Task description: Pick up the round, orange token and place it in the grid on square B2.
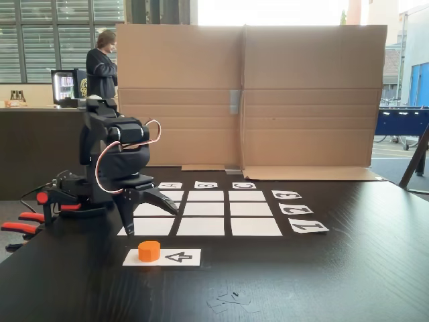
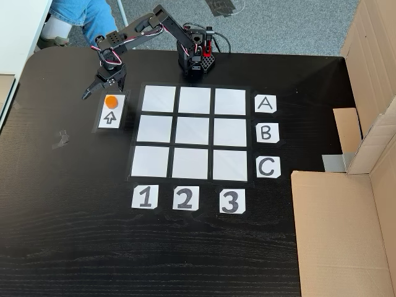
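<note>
Token [image 2: 111, 101] sits on the arrow card [image 2: 111, 117], at its far end, left of the grid [image 2: 193, 132] in a fixed view. Gripper [image 2: 103, 89] hangs just beyond the token, jaws spread wide, nothing held. In a fixed view the gripper [image 1: 153, 219] is left of the grid. B2 [image 2: 193, 131] bare.

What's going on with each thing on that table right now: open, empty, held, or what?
gripper: open, just above the token, holding nothing.
token: lying free on the arrow card, not gripped.
grid: all nine squares empty.
square B2: empty.
</note>
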Controlling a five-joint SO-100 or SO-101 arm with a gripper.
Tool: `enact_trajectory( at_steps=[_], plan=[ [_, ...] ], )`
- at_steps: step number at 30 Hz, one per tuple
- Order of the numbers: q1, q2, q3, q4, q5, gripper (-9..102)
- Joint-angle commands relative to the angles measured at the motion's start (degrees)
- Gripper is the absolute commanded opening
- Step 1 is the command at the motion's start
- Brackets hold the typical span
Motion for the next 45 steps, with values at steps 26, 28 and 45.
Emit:
enact_trajectory(
  at_steps=[26,28,45],
  plan=[
    [-2.3,-6.2,-9.1,-1.3,2.8,81],
    [-2.3,-6.5,-9.4,-1.3,2.9,77],
    [-2.6,-8.1,-10.7,-1.6,-0.9,3]
  ],
)
